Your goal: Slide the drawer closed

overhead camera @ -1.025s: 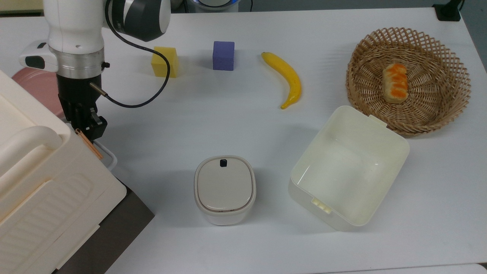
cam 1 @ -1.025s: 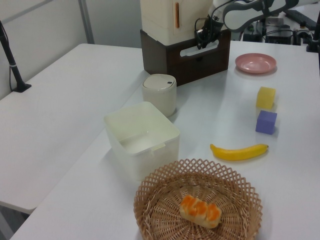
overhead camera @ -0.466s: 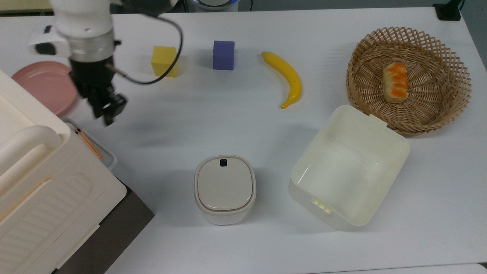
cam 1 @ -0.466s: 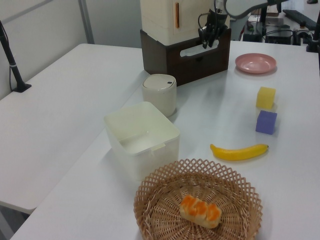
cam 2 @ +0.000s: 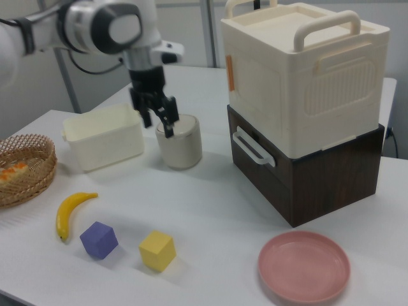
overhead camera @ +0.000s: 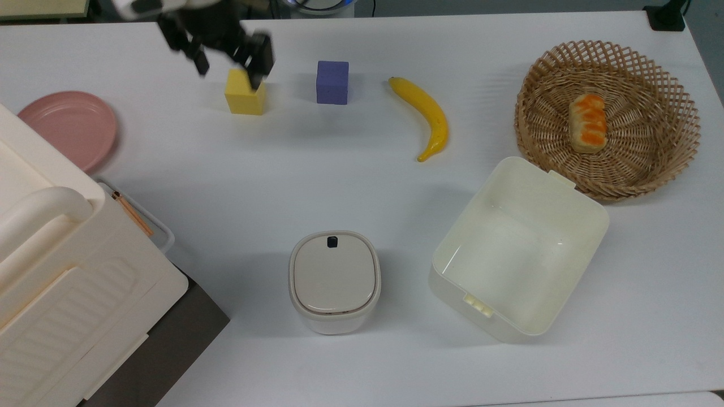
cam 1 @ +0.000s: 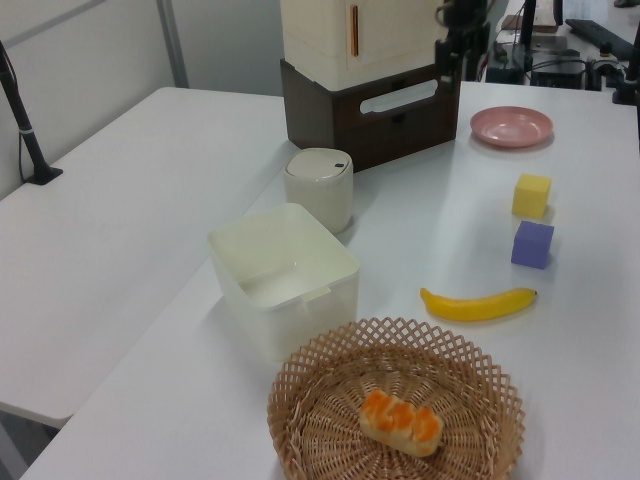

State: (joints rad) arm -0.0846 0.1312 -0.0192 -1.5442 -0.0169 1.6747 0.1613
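Beneath the cream ribbed cabinet (cam 2: 305, 76), the drawer (cam 2: 255, 148) has a dark brown wood-grain front and a white handle. Near it lie a pink plate (cam 2: 304, 266), a yellow cube (cam 2: 157, 250), a purple cube (cam 2: 99, 240) and a yellow banana (cam 2: 70, 213). The tan lattice basket (overhead camera: 608, 118) holds an orange-striped bun (overhead camera: 587, 122).

We see the claw (overhead camera: 229, 56) smeared by motion blur in the top view, its arm cut by the upper edge; the cream cabinet (overhead camera: 56, 271) overhangs and hides most of the drawer (overhead camera: 164, 234).
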